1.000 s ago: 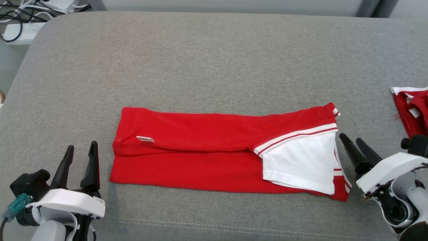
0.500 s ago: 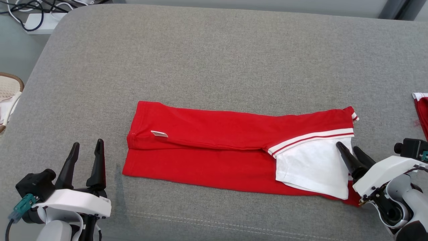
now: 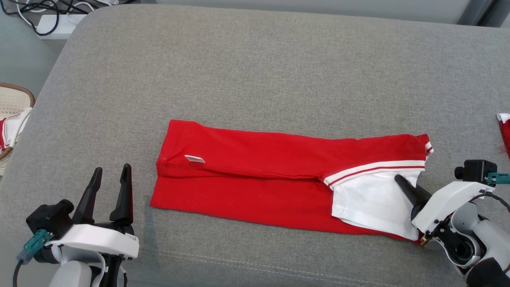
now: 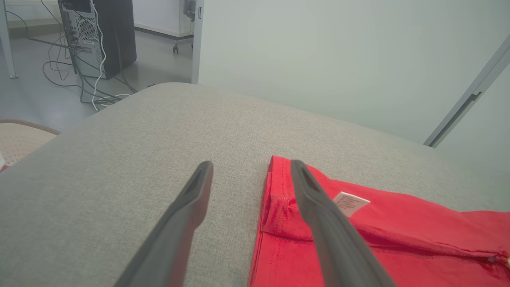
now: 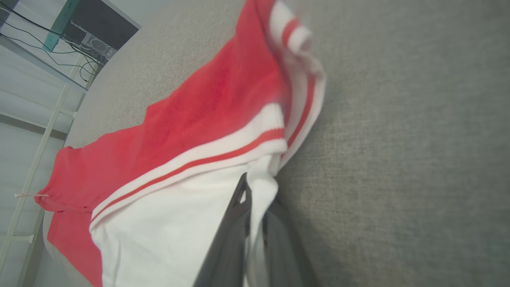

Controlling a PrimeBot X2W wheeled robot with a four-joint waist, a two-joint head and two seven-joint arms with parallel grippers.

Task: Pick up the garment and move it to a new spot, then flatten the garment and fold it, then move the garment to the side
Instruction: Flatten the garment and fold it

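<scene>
The garment (image 3: pixel 255 179) is red with a white panel and red-and-white striped trim, folded into a long strip across the grey cushion (image 3: pixel 255 79). Its white panel lies at the right end, and a small white label (image 3: pixel 195 159) sits near the left end. My right gripper (image 3: pixel 402 184) is shut on the white edge of the garment (image 5: pixel 167 223), the cloth pinched between its dark fingers (image 5: pixel 239 223). Just left of the garment's left end, my left gripper (image 3: pixel 109 175) stands open above the cushion. In the left wrist view its fingers (image 4: pixel 191 215) frame the garment's hem (image 4: pixel 279 207).
Another red-and-white piece of cloth (image 3: pixel 504 129) lies at the cushion's right edge. A woven basket (image 3: pixel 12 119) holding cloth stands on the floor to the left. Cables and a power strip (image 3: pixel 55 30) lie beyond the far left corner.
My right gripper moved in over the white panel and shut on its edge. The head camera shifted, so the whole scene slid right. The left gripper stayed open.
</scene>
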